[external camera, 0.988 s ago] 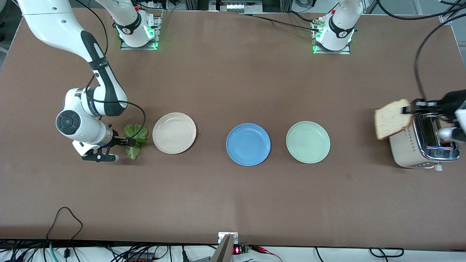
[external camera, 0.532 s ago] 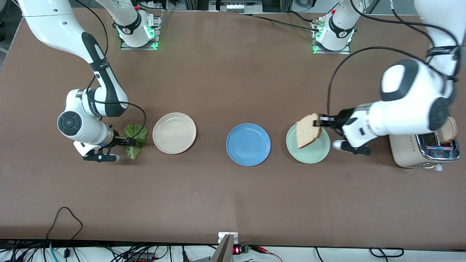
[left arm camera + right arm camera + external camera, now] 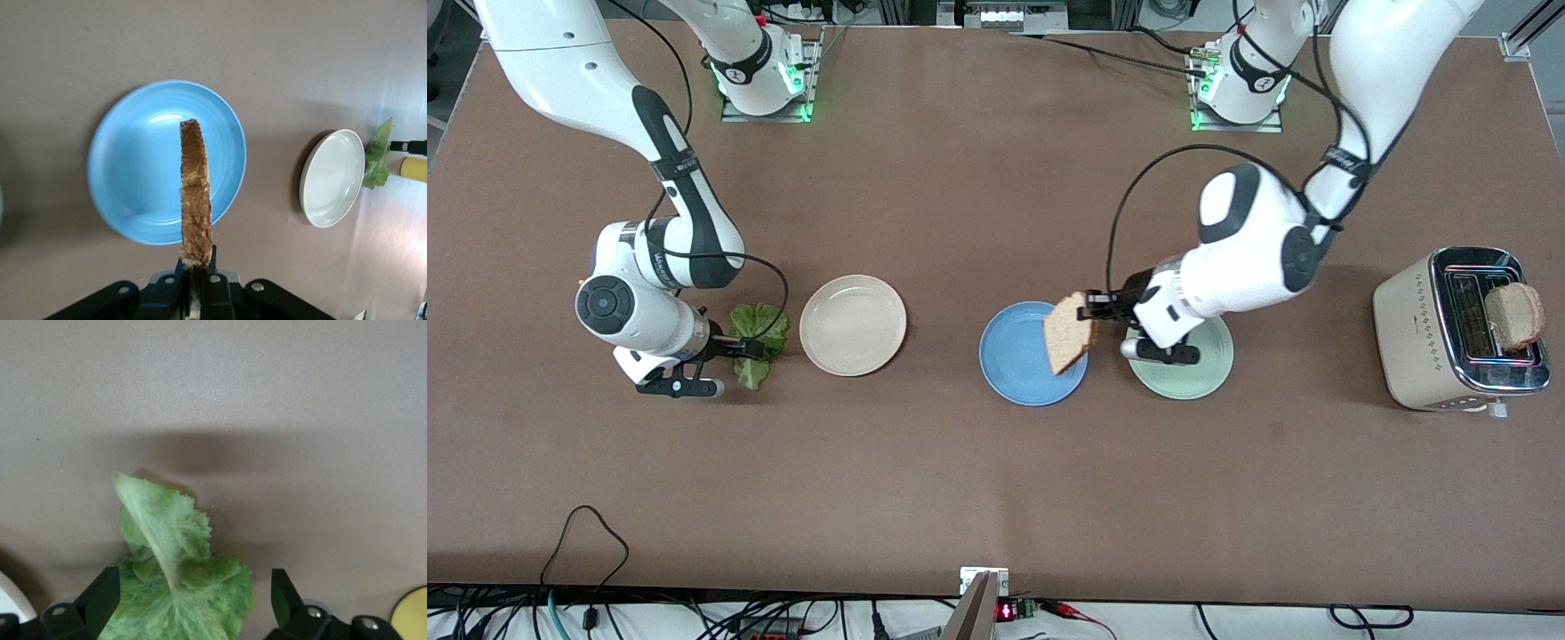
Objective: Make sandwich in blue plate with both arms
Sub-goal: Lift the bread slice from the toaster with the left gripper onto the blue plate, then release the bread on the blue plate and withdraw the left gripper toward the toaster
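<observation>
Brown table (image 3: 960, 462): left gripper (image 3: 1087, 313) clamps toast (image 3: 1069, 332) over blue plate (image 3: 1014, 356) mid-frame; right gripper (image 3: 734, 351), jaws wide, straddles lettuce (image 3: 760, 331).

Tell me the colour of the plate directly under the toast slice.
Medium blue plate, plain, clearest in the left wrist view beneath the toast slice.

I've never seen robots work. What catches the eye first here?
A slice of toast hangs on edge over the blue plate, pinched in the left gripper. At the right arm's end of the table, the right gripper sits with jaws open around a lettuce leaf. Another slice sticks up from the toaster.
</observation>
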